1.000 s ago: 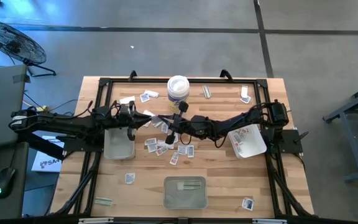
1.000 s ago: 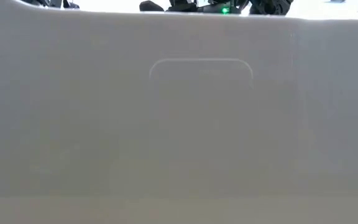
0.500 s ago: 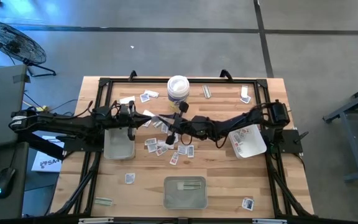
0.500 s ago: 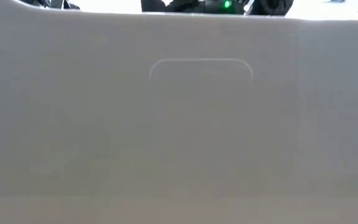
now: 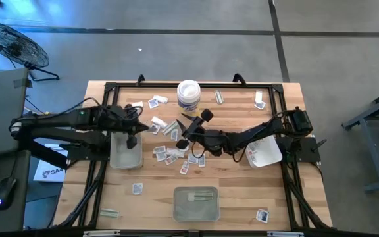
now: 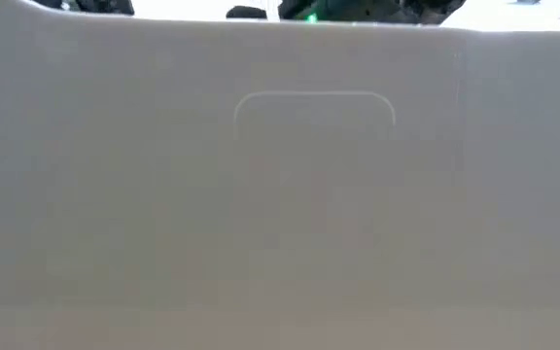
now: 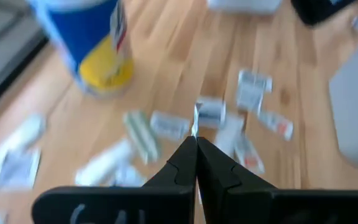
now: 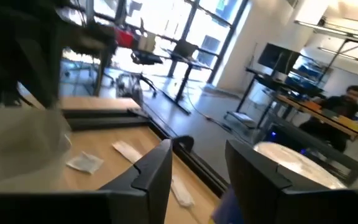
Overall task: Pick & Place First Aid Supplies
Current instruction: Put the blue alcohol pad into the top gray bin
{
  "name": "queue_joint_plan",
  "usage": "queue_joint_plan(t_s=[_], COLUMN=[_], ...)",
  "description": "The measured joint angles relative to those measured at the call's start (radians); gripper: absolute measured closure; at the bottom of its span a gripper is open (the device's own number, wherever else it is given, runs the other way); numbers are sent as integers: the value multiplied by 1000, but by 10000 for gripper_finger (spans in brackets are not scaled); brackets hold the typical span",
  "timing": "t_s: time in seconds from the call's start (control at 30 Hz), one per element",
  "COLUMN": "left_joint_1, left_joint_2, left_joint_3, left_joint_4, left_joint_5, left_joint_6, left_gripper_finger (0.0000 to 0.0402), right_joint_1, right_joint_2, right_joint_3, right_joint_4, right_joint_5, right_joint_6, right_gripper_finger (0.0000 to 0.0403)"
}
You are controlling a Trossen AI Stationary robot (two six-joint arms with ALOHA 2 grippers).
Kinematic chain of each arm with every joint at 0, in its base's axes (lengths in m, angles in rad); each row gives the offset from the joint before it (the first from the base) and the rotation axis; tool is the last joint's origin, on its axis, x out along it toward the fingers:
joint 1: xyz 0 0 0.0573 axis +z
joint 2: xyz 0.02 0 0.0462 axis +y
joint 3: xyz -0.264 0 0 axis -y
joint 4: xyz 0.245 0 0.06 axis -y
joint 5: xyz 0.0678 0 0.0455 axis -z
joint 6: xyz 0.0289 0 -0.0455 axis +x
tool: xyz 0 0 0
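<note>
The first aid supplies are small white packets and pale strips, most of them scattered at mid-table (image 5: 176, 155), with loose ones toward the edges. My left gripper (image 5: 139, 126) hangs above the left grey tray (image 5: 125, 153), slanting down. It is shut on one thin white packet (image 7: 194, 119), which shows edge-on. My right gripper (image 5: 188, 130) reaches level over the scattered packets. Its fingers (image 8: 160, 165) are open with nothing between them. My left gripper pinches the white packet's lower edge (image 7: 195, 132) between its two fingertips. The fingers slant down toward the table's right. The packet sticks out past the tips on edge, lifted clear of the table.
A white tub (image 5: 188, 94) stands at the far middle, close to my right gripper. Another grey tray (image 5: 196, 203) sits at the near middle. A tilted tray (image 5: 263, 150) with packets sits at the right. A pale tray wall (image 6: 314, 175) fills the low view.
My left gripper has drawn back from the scattered packets toward the table's left and tipped from pointing down to a slant. It now hangs over the left tray. My right gripper has rolled at the wrist and opened above the packets.
</note>
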Motion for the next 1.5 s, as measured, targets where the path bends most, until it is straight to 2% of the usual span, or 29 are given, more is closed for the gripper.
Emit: queue_joint_plan(t_s=[0.1, 0.23, 0.33, 0.47, 0.57, 0.73, 0.97, 1.13, 1.3, 1.4, 1.5], left_joint_1=[-60, -135, -171, -174, -174, -174, -174, -174, -174, -173, -174], left_joint_2=[3, 8, 22, 64, 102, 196, 363, 452, 521, 527, 521], left_joint_3=[60, 106, 108, 63, 11, -51, -58, -57, -57, -42, 18], left_joint_4=[-188, -359, -473, -588, -583, -496, -476, -421, -387, -417, -502], left_joint_5=[-35, -23, -10, -56, -65, -74, -191, -207, -211, -177, -135], left_joint_6=[-105, -256, -378, -512, -535, -535, -524, -530, -529, -524, -512], left_gripper_finger=[401, 401, 402, 401, 401, 401, 395, 366, 313, 288, 280], right_joint_1=[-6, -22, -38, -55, -65, -71, -70, -70, -70, -65, -59], right_joint_2=[0, 0, 0, 0, 0, 0, 0, 0, 0, 0, 0], right_joint_3=[0, 0, 0, 0, 0, 0, 0, 0, 0, 0, 0], right_joint_4=[-64, -156, -200, -210, -210, -210, -210, -210, -210, -210, -210], right_joint_5=[1, -25, -82, -169, -211, -221, -246, -257, -286, -290, -289], right_joint_6=[50, 147, 201, 236, 239, 264, 265, 288, 291, 290, 289], right_gripper_finger=[260, 268, 275, 281, 281, 281, 281, 281, 281, 281, 281])
